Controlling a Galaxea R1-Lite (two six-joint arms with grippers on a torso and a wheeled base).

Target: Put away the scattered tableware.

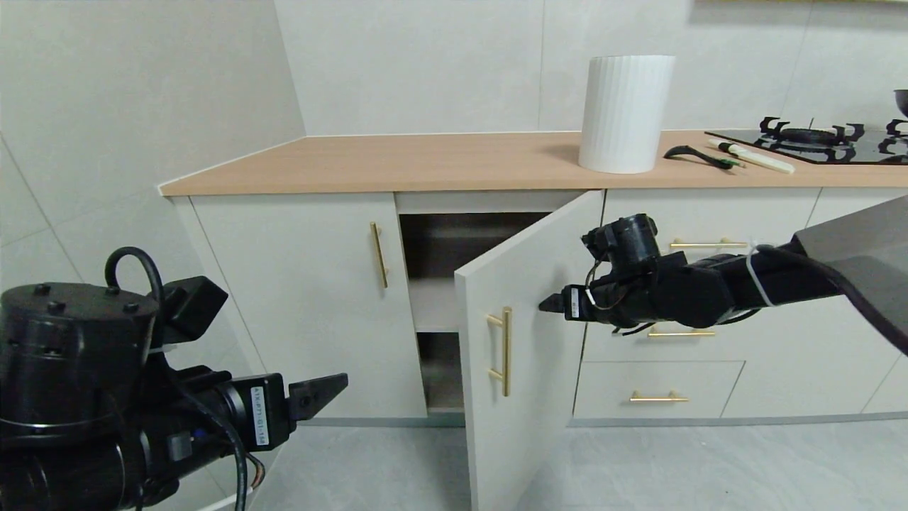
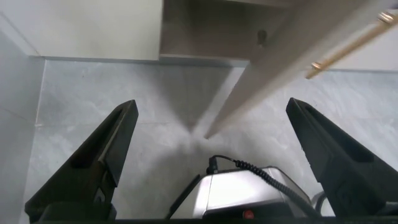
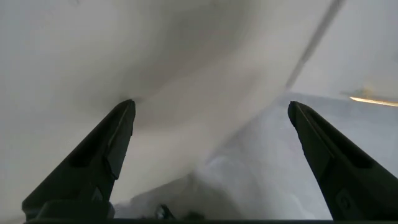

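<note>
Right, counting first: I see one white ribbed canister (image 1: 627, 113) upright on the wooden counter (image 1: 397, 162). Just beside it, toward the gas hob (image 1: 816, 138), lies the tableware: one dark spoon (image 1: 687, 152) and one pale long utensil (image 1: 762, 160). There is a green piece between them that I cannot assign to either. Below are five gold handles: one on the shut door (image 1: 298, 298), one on the open door (image 1: 525, 341), and three on the drawer fronts to the right.

The open door swings out toward me, its free edge well out from the cabinet front. One shelf (image 1: 433, 304) shows in the gap behind it.

My right gripper (image 3: 211, 106) has its fingers spread with nothing between them. It sits just beside the open door's outer face, on the hinge side of that door's handle (image 1: 501, 351); whether it touches the panel I cannot tell.

My left gripper (image 2: 211, 106) is likewise spread and holds nothing, low over bare floor (image 2: 155, 143), well apart from the door's lower corner.
</note>
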